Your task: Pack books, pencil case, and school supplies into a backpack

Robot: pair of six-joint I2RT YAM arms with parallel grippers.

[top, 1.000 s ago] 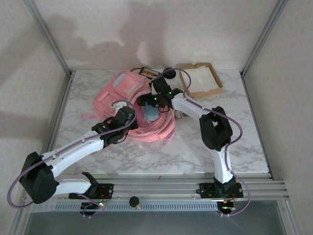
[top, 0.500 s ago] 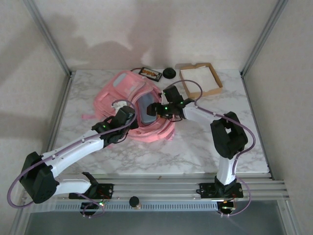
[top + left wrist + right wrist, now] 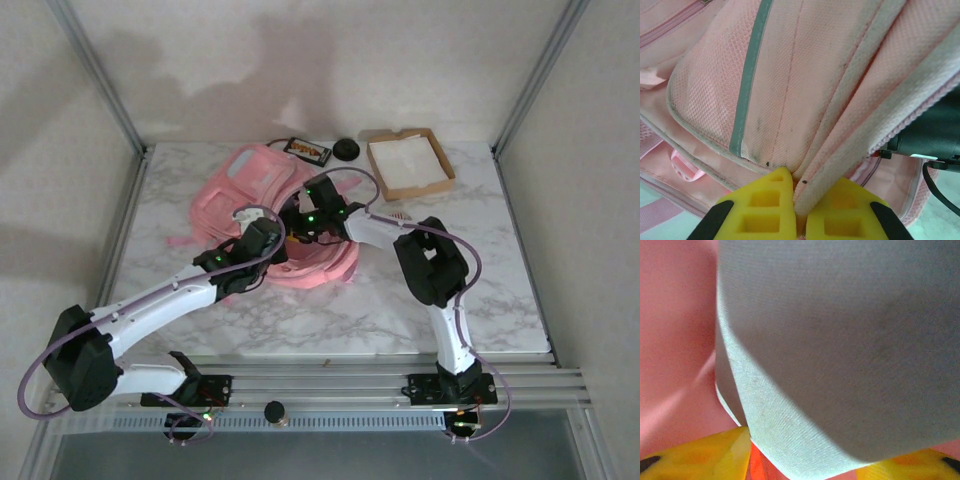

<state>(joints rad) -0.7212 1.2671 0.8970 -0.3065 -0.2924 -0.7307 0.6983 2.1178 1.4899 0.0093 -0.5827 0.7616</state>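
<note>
The pink backpack [image 3: 255, 175] lies left of the middle of the marble table [image 3: 480, 290]. At its near side the left gripper [image 3: 266, 243] is clenched on the bag's piped rim, its yellow fingers [image 3: 765, 205] pinching the fold. Just right of it, the right gripper [image 3: 297, 222] reaches into the opening. Its fingers [image 3: 695, 460] stand apart around pale grey fabric, and I cannot tell whether they grip it. A flat black thing with an orange-brown picture on it lies at the far edge, then a black round object [image 3: 346, 150], then the cardboard tray [image 3: 410, 165].

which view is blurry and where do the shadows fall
Right wrist: blurred, too close to a grey panel of the backpack, yellow fingers soft. Left wrist: sharp, mesh weave crisp. Top external: dim, soft arm shadows on the back wall.
</note>
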